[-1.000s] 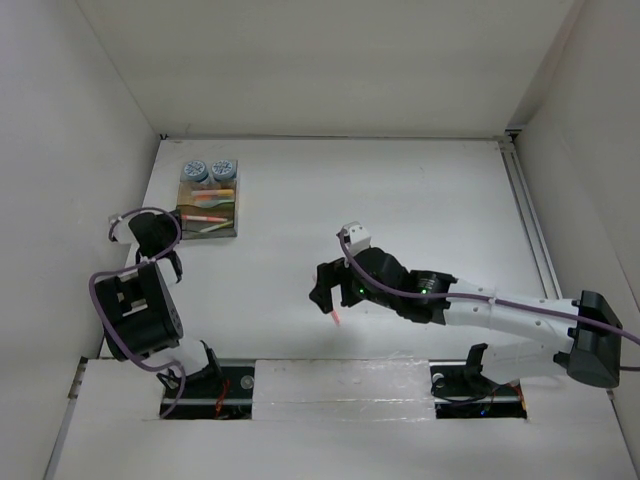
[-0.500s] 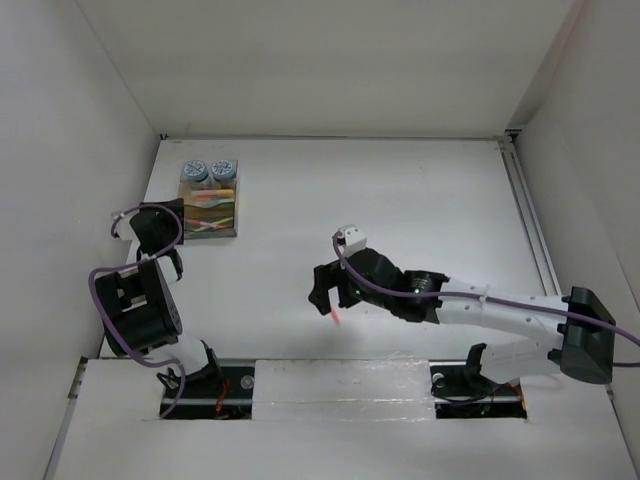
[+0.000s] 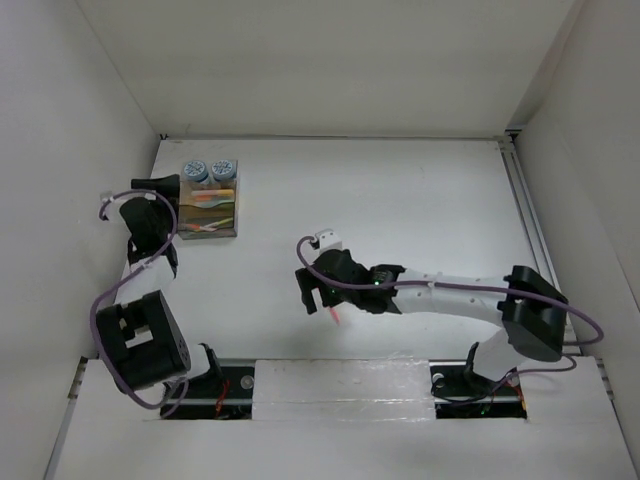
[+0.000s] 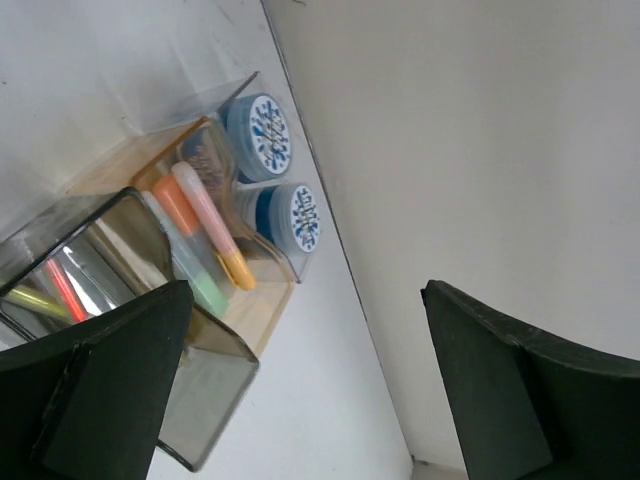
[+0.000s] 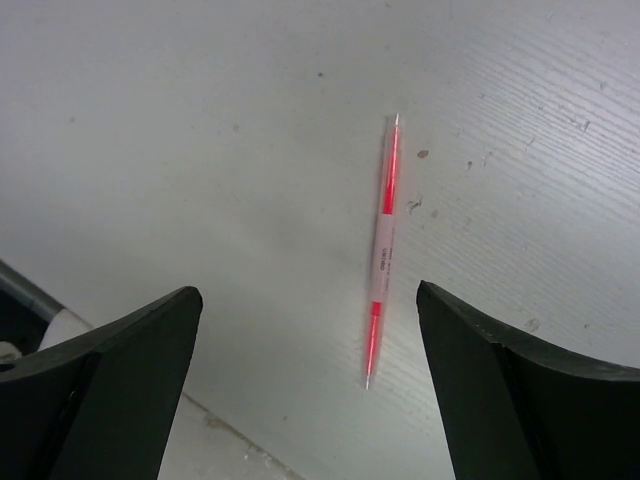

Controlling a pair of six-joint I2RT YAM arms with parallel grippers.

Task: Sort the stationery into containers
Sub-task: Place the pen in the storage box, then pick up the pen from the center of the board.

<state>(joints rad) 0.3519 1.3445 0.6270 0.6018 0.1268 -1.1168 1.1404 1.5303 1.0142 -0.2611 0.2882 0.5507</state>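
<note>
Red pen point(image 5: 383, 240), barrel print unreadable, right gripper point(image 5: 307, 290) spread empty above, left gripper point(image 4: 305, 287) spread empty beside organiser tray point(image 4: 268, 322)

pen point(image 5: 383, 240) on table point(image 3: 400, 200), right of organiser point(image 3: 212, 233), nearer

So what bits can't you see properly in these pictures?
- Left wrist view: the left gripper's finger covers the organiser tray's near end, cutting off the pens there.
- Right wrist view: the printing on the red pen is too small to read.
- Top view: that pen is just a tiny red sliver beside the right gripper.
</note>
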